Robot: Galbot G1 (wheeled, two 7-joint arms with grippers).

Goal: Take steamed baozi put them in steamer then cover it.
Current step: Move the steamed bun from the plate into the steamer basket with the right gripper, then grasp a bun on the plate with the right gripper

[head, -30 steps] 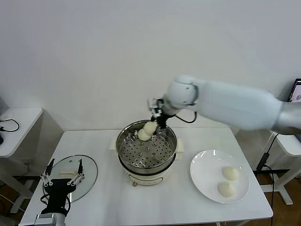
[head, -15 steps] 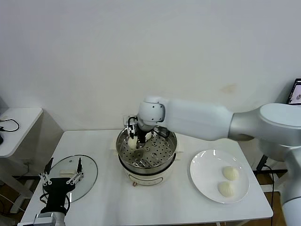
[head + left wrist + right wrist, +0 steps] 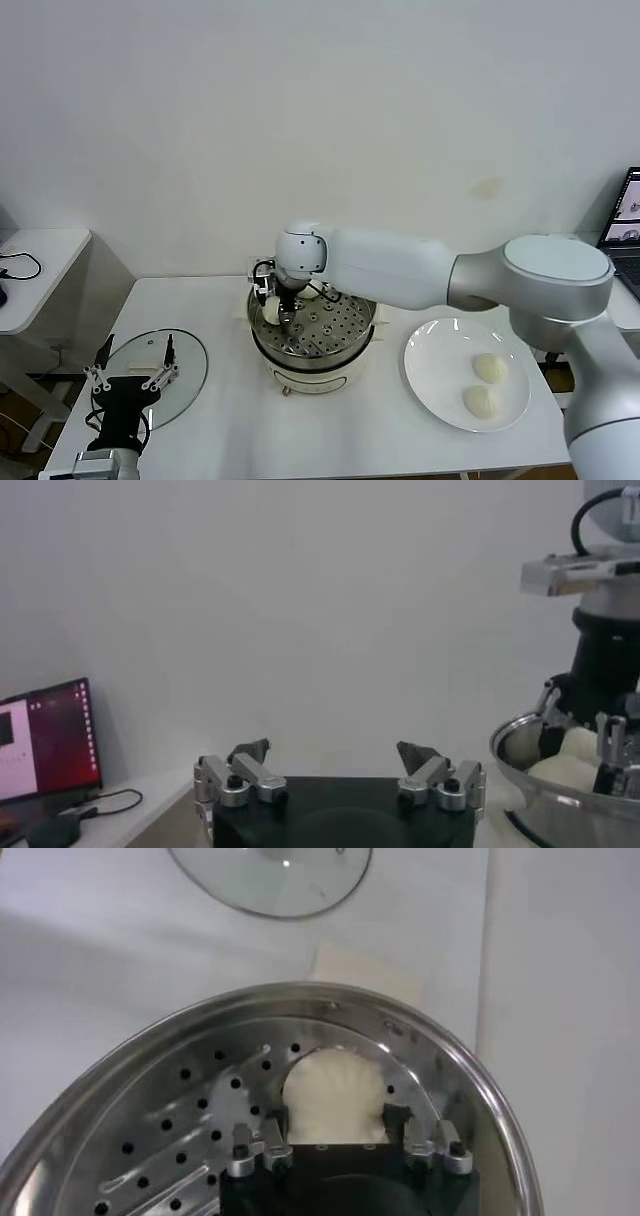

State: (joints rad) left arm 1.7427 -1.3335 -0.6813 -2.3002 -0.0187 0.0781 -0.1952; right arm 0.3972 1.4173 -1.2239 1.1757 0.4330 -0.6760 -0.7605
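Stainless steamer (image 3: 312, 325): round, shiny pot with perforated inner tray, on a cream-white base, mid-table (image 3: 330, 440).

Right gripper (image 3: 275, 308): reaching down inside the steamer at its left edge. Wrist view shows one bun (image 3: 336, 1093) lying on the tray against the wall, between the two fingers (image 3: 272, 1124); the fingers stand close on either side of it, though whether they are touching or just clear cannot be told. A second bun (image 3: 316, 291), smooth and cream-white, seems to sit on the tray behind the gripper, mostly hidden by the arm.

Plate (image 3: 440, 385): flat, white, round, to the right of the steamer. Holds two buns, one farther (image 3: 489, 367) and one nearer (image 3: 481, 402), just beside each other, both dull and rounded.

Cover (image 3: 185, 365): clear glass disc with metal rim, lying flat at the table's left, well apart from the steamer.

Left gripper (image 3: 132, 378): parked over the cover's near edge, fingers spread wide, holding nothing.

Side table (image 3: 40, 262): white, beyond the left edge.
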